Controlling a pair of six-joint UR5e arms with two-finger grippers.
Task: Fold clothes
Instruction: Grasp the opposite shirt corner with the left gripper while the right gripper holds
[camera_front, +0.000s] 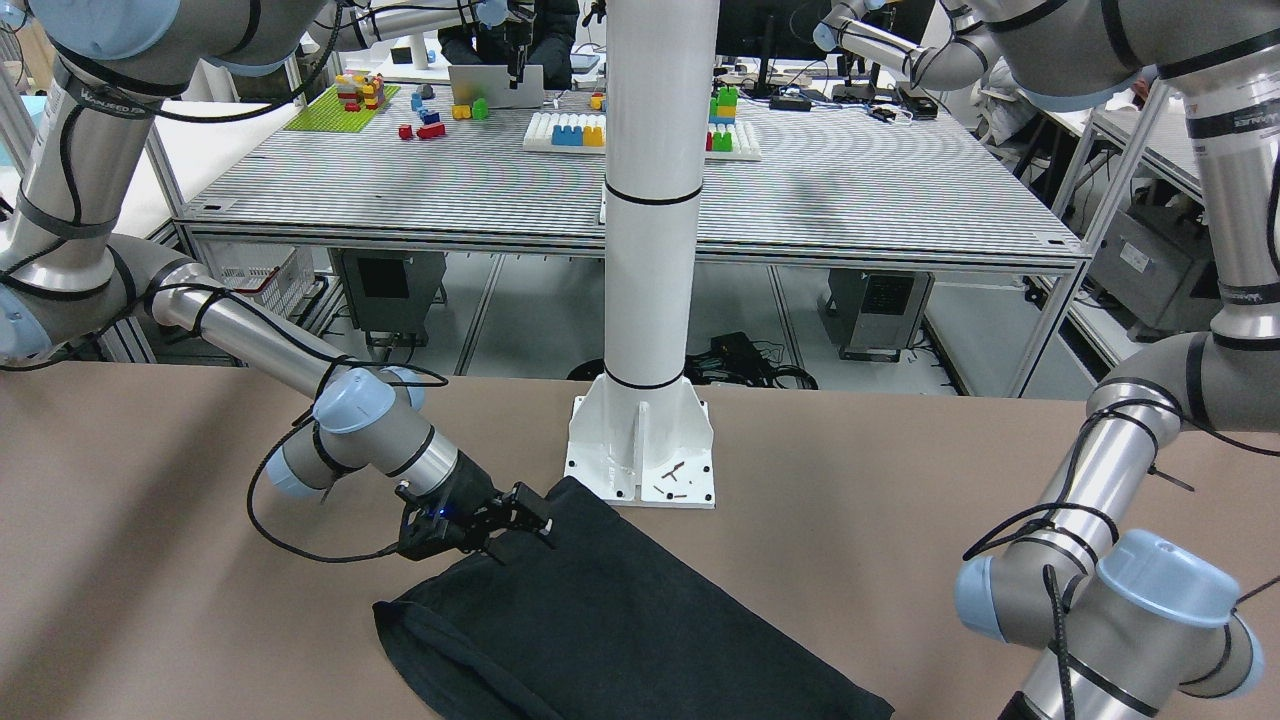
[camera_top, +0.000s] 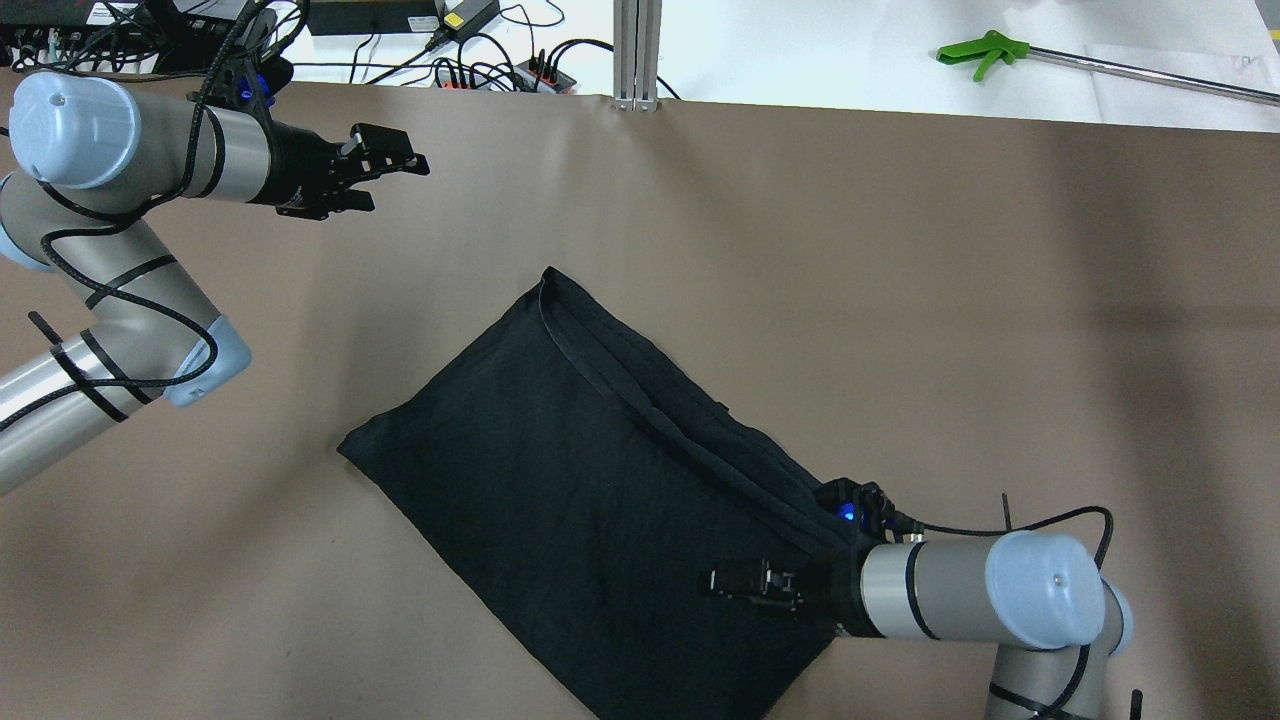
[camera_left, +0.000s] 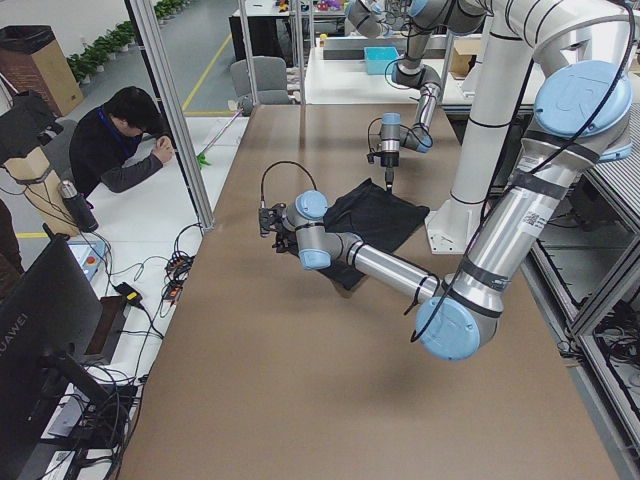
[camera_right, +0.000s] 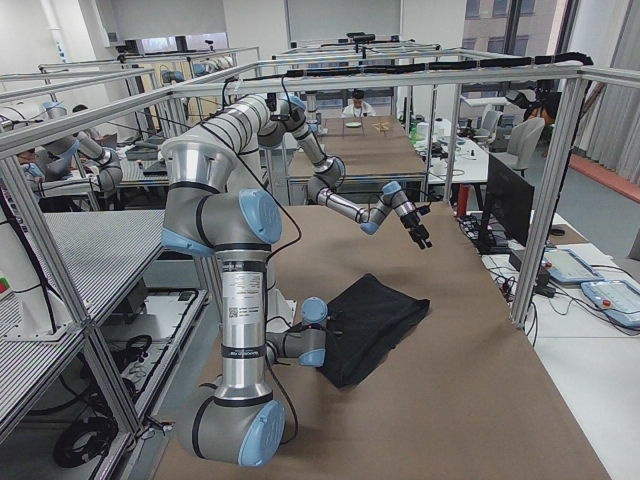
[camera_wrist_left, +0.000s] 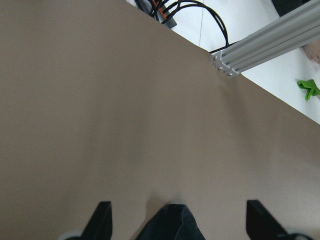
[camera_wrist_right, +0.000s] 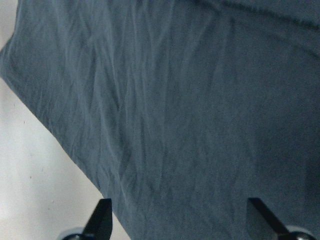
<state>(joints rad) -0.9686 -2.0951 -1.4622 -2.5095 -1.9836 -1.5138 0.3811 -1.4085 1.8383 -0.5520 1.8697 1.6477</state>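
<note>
Brown tabletop bears the black garment beneath the right end effector.

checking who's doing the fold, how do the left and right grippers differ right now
The right gripper sits low over the black cloth, near its edge; the left gripper is raised over bare table, well clear of the cloth. The right wrist view is filled with fabric; the left's shows mostly table. Both are open and hold nothing.
</note>
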